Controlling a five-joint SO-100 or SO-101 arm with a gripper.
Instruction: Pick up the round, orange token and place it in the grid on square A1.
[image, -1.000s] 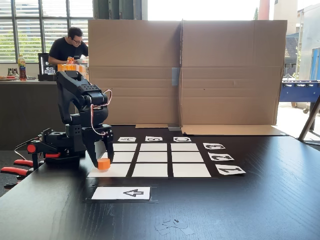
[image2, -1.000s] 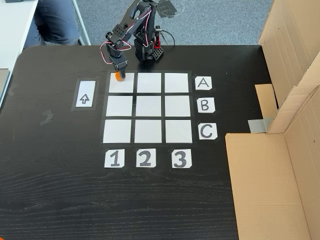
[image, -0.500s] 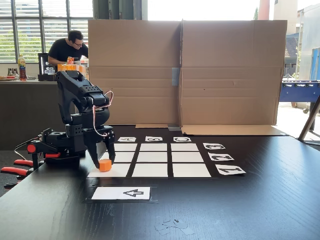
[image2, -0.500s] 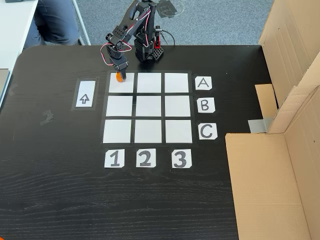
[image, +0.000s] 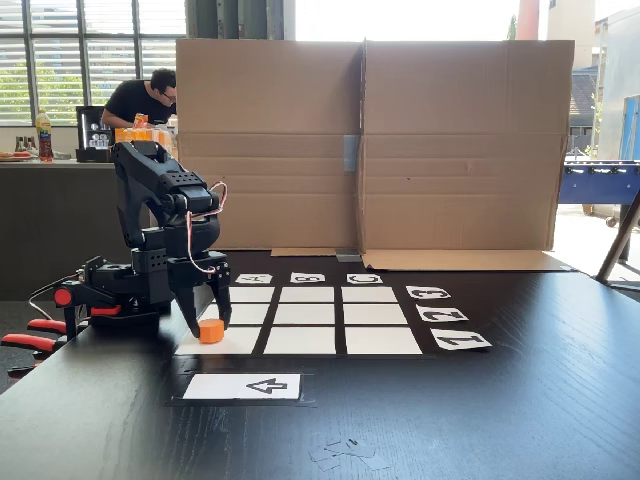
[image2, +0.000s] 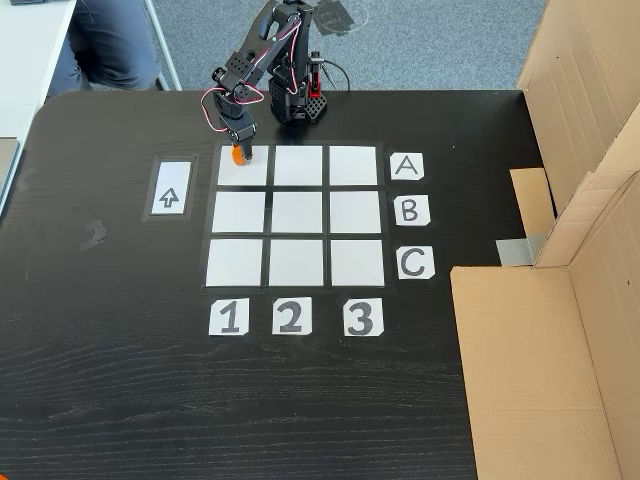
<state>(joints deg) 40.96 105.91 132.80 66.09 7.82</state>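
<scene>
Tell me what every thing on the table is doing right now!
token: sitting on square A1, at its edge nearest the arm.
hand: low over the token, fingers either side of it; grip unclear.
square A1: has the token on it.
grid: other eight squares bare.
arrow card: lying flat beside the grid.

Seen from above, the black arm (image2: 270, 60) is reached down from twelve o'clock over the dark surface (image2: 120, 400). The jaws are set around the token (image2: 237, 154), which is seated at the upper edge of square A1 (image2: 245, 170), the grid (image2: 295, 215) corner toward ten o'clock. The arrow card (image2: 169, 188) is placed at nine o'clock of the grid, with cardboard (image2: 560, 330) spread at three o'clock.
</scene>
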